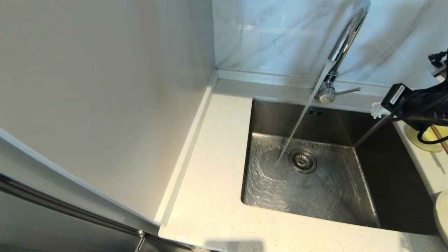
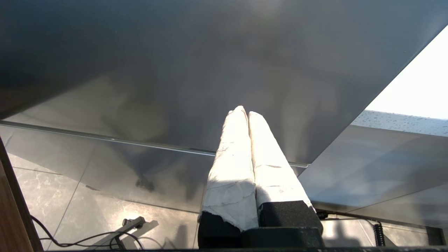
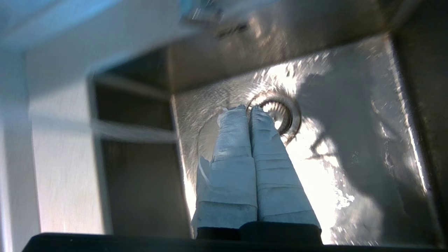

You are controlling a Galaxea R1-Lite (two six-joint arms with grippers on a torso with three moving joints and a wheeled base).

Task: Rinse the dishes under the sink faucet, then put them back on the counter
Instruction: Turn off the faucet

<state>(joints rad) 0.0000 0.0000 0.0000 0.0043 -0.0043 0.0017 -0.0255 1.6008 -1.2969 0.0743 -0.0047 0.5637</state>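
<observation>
Steel basin (image 1: 367,196) sits sunk into the cream bench (image 1: 210,196), and water already runs from the chrome tap (image 1: 344,42) in a thin stream that lands just beside the drain (image 1: 302,161). Right of the basin, on the bench, lies the yellow bowl (image 1: 413,138), half hidden by the robot's right arm, with a brown chopstick (image 1: 441,139) across it; a white plate (image 1: 441,217) shows only as a sliver nearer the robot on that same side.

The right hand (image 3: 249,109) has its taped fingers pressed together and holds nothing; in its own view it points down over the basin toward the drain. The left hand (image 2: 244,112) is parked in front of the grey panel with its fingers together as well, and is empty.

With the tap on and no dish taken, the step in hand is judged to be moving the closed right hand to the tap lever. To fetch the first dish well afterwards, the right hand should part its fingers before reaching the bowl, approach from above its rim, and mind the chopstick, which could roll or tip off. Carrying the dish low over the basin edge would limit splashing.
</observation>
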